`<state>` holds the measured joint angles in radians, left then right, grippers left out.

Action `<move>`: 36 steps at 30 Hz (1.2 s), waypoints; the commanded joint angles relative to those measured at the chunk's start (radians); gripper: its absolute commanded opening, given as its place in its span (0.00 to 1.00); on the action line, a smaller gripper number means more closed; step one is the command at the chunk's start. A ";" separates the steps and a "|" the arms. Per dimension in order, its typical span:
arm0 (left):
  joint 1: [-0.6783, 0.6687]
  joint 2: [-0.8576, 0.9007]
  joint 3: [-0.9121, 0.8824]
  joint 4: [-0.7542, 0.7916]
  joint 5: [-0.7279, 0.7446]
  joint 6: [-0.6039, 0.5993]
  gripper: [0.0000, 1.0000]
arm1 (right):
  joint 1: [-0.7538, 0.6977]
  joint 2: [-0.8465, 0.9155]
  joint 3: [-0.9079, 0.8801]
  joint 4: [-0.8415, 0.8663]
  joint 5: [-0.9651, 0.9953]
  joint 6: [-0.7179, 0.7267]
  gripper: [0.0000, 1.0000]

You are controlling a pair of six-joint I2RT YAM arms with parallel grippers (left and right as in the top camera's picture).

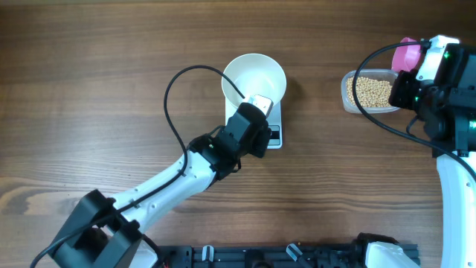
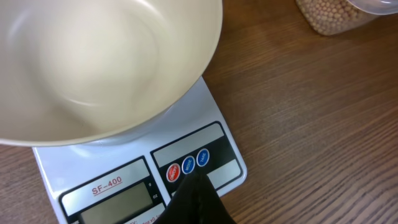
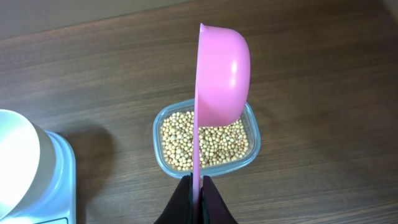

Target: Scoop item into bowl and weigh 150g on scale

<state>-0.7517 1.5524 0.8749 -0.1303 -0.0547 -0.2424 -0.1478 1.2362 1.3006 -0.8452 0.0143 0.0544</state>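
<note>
— Looking at my left hand [image 2: 198, 199]: I see it clenched, holding nothing, its tip just over the scale's [image 2: 205, 106] buttons [image 2: 188, 164].
— And the bowl [image 1: 254, 74]?
— On the scale, mid-desk [image 1: 111, 59].
— Right hand [image 3: 196, 193]?
— Grasping the pink scoop [image 3: 222, 74], above the beans [image 3: 186, 143] in the clear tub [image 3: 156, 134] toward the desk's right edge.

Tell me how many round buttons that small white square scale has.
3, in one row: red button, middle blue button, right blue button. The dark left gripper may hide more.
</note>
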 commanded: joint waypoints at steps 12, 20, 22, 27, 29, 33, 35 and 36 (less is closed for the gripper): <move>0.058 0.148 -0.058 0.130 0.130 -0.027 0.04 | -0.004 0.006 0.021 0.007 -0.047 0.000 0.05; 0.058 0.206 -0.058 0.158 0.133 -0.027 0.04 | -0.004 0.006 0.021 0.007 -0.049 -0.001 0.04; 0.061 0.209 -0.058 0.175 0.132 -0.027 0.04 | -0.004 0.006 0.021 0.007 -0.049 -0.002 0.04; 0.061 0.209 -0.058 0.195 0.116 -0.026 0.04 | -0.004 0.006 0.021 0.007 -0.049 -0.002 0.05; 0.061 0.209 -0.058 0.194 0.090 -0.026 0.04 | -0.004 0.006 0.021 0.007 -0.049 -0.001 0.04; 0.061 0.213 -0.058 0.179 0.087 -0.024 0.04 | -0.004 0.006 0.021 0.007 -0.049 -0.002 0.04; 0.061 0.216 -0.058 0.174 0.087 -0.024 0.04 | -0.004 0.006 0.021 0.007 -0.049 -0.002 0.04; 0.061 0.216 -0.058 0.175 0.085 -0.024 0.04 | -0.004 0.006 0.021 0.007 -0.049 -0.002 0.04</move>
<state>-0.6964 1.7542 0.8234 0.0483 0.0498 -0.2649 -0.1478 1.2362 1.3006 -0.8444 -0.0223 0.0544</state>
